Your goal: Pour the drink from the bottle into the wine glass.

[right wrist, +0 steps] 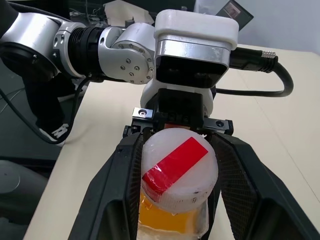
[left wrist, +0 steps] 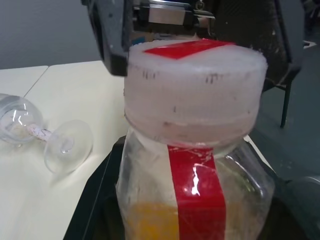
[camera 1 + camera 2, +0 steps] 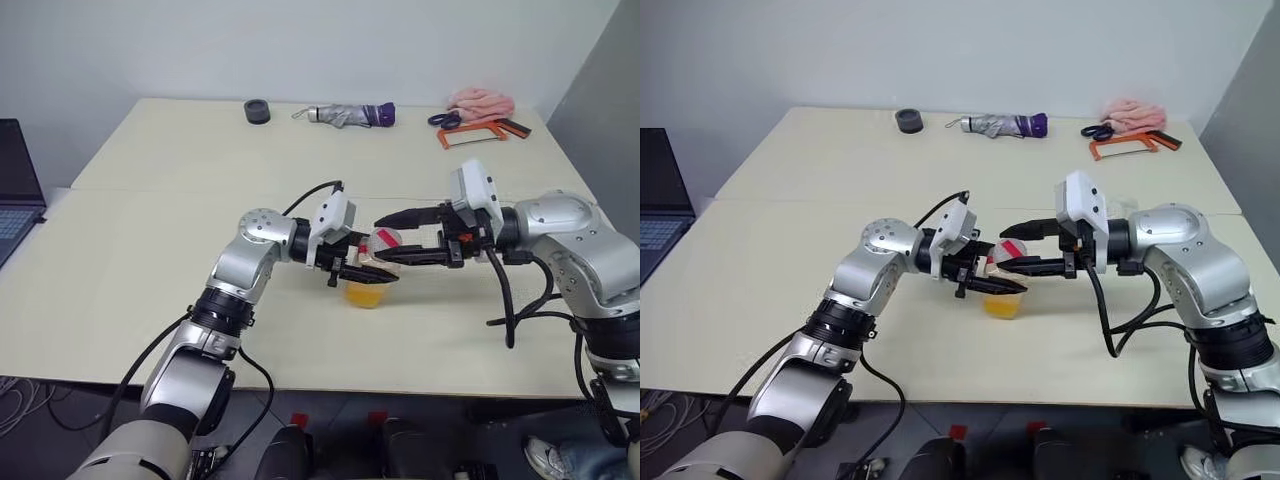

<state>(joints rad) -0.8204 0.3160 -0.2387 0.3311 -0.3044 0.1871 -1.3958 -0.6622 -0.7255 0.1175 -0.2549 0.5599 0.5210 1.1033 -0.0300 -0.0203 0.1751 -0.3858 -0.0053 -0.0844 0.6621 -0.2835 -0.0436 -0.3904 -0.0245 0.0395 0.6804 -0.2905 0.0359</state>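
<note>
The bottle [image 3: 372, 272] stands upright near the front middle of the table [image 3: 150, 250], clamped by its body in the left gripper [image 3: 980, 277], while the right gripper [image 1: 175, 200] reaches in from the opposite side with its two black fingers [image 1: 117, 195] set around the white-and-red cap [image 2: 195, 95], now opening to release it. The drink [image 3: 366, 294] fills only the lower part of the bottle, so it should be light, but the thin clear plastic will likely give under a hard squeeze; holding it high on the body, as now, looks sensible. The cap is wide and smooth-sided (it may slip when twisted), so a firm, square grip around its rim seems called for. The wine glass [image 2: 45, 135] lies on its side on the table in the left wrist view, bowl, stem and foot all down; it looks fragile and prone to rolling, best taken by the stem and stood upright before any pouring.
</note>
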